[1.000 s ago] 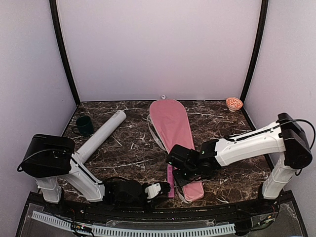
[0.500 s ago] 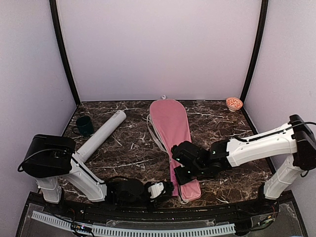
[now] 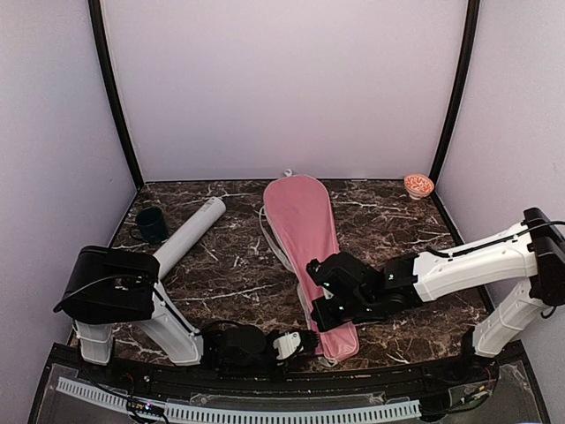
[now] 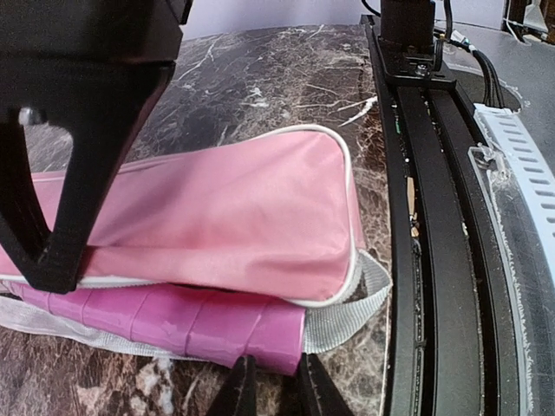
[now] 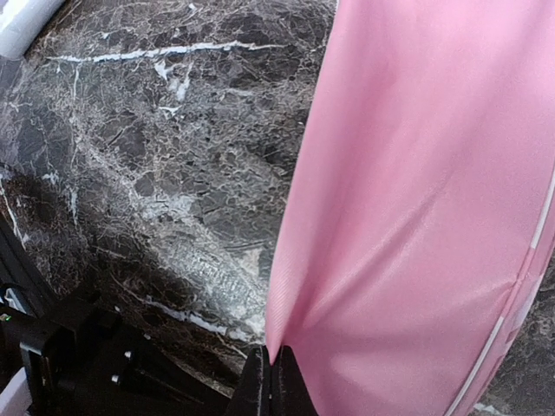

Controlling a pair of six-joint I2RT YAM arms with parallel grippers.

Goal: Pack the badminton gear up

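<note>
Movement since a second ago is mostly in the arms. The left arm has swung rightward along the near edge, bringing the left claw (image 3: 309, 339) up to the near end of the pink cover (image 3: 305, 238). The right wrist has shifted a little toward its own side, and the right claw (image 3: 328, 305) has risen slightly over the cover's narrow part. The cover's far end has slid a little to the left. The magenta racket handle (image 4: 173, 321), which lay plainly exposed beside the cover, is now mostly tucked under its edge.

The cover lies lengthwise down the middle of the marble surface (image 3: 229, 274), its narrow end toward the arms. The pale grey tube (image 3: 187, 234) rests diagonally on the left, well apart from it.

The right claw is clenched, pinching a fold of the cover's fabric. The left claw's fingertips (image 4: 310, 381) stand a narrow gap apart at the butt of the handle, cut off by the bottom of the left wrist view. Whether they nip the handle cannot be told.

Whatever sits inside the cover is hidden. From above, both claws are largely masked by their own wrists.
</note>
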